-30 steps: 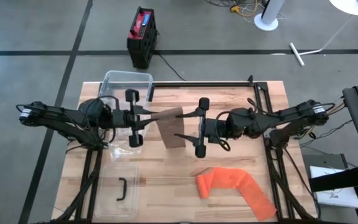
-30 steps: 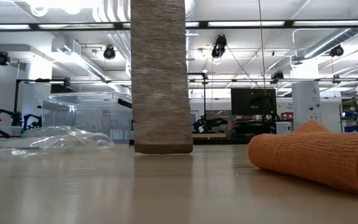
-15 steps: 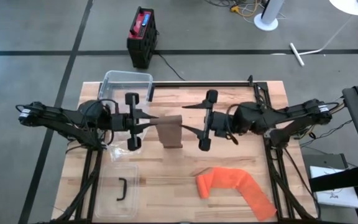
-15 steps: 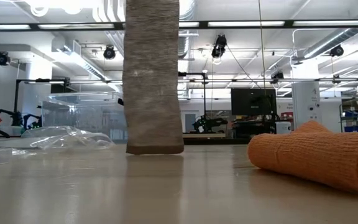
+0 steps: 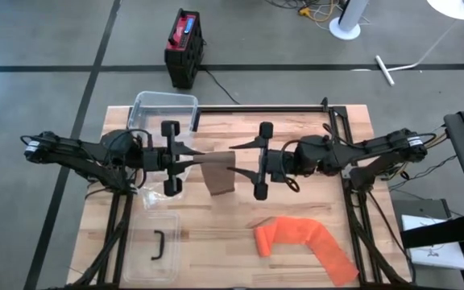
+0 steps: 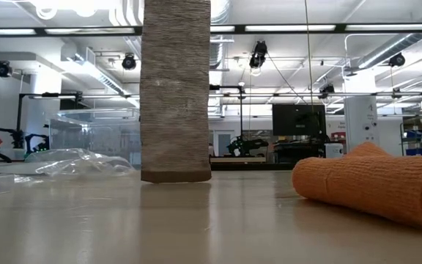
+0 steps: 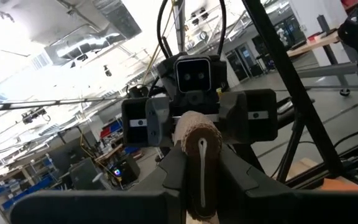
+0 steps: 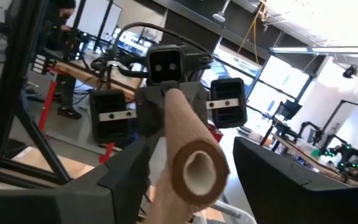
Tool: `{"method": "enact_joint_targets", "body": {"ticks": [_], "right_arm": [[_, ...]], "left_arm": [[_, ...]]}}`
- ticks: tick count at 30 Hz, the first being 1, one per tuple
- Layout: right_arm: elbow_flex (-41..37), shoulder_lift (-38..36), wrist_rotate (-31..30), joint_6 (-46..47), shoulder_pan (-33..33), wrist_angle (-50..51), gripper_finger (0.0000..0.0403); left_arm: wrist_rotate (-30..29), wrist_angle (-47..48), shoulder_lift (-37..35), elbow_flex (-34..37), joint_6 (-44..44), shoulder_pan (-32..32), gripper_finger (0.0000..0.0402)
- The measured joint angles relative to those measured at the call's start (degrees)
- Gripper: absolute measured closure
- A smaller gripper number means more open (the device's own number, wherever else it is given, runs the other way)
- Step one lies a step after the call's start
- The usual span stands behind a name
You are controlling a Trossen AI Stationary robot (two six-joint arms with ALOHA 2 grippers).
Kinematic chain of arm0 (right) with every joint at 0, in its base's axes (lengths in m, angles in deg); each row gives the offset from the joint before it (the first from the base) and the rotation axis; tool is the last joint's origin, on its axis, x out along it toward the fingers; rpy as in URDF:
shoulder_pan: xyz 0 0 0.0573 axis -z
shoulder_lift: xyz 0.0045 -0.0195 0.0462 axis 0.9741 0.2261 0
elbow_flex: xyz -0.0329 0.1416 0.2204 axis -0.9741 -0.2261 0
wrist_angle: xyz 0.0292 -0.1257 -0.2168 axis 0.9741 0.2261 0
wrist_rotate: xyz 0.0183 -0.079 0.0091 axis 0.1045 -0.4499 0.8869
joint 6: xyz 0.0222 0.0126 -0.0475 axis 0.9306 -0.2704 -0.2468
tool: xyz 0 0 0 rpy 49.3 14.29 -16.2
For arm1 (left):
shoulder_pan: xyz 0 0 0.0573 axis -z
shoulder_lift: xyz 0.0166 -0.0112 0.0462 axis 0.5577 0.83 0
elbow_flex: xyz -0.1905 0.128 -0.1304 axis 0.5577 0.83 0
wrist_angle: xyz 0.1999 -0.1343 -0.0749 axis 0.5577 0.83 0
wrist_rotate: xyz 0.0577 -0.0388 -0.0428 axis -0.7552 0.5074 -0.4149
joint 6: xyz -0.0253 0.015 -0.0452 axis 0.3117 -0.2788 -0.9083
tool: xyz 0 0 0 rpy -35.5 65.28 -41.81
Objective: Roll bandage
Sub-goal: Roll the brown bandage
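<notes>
**Tan bandage held by the left gripper, tail hanging**

You have the tan bandage [image 5: 217, 175] suspended between the two arms, its rolled end spanning the gap and its loose tail dropping to touch the table [image 5: 312, 205] below them. The left gripper [image 5: 193, 159] is closed tight on one end of the roll; in the left wrist view the roll [image 7: 195, 134] sits pinched right between its fingers. The right gripper [image 5: 234, 159] sits around the other end with its fingers wide, either side of the hollow core [image 8: 194, 171]; it isn't gripping yet.

Handling: judge it light, soft, stretchy, limp. It sags and unrolls if slack. Take it by the rolled core ends, not the hanging cloth.

Versus a second ago: the right gripper has narrowed a bit, and the tail has shifted towards the left gripper and hangs squarer. The orange bandage [image 5: 304, 242], well off beside the right arm, hasn't moved.
</notes>
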Motion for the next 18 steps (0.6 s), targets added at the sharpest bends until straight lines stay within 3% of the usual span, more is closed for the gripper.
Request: {"method": "enact_joint_targets", "body": {"ticks": [10, 18], "right_arm": [[0.0, 0.15, 0.61, -2.08, 1.1, 0.04, 0.0254], [1.28, 0.13, 5.27, -2.43, 2.88, 3.72, 0.0262]], "left_arm": [[-0.02, -0.42, 0.05, 0.0, -1.0, -0.02, 0.0362], [-0.09, -0.82, 1.35, -0.77, -2.07, -0.02, 0.0362]]}}
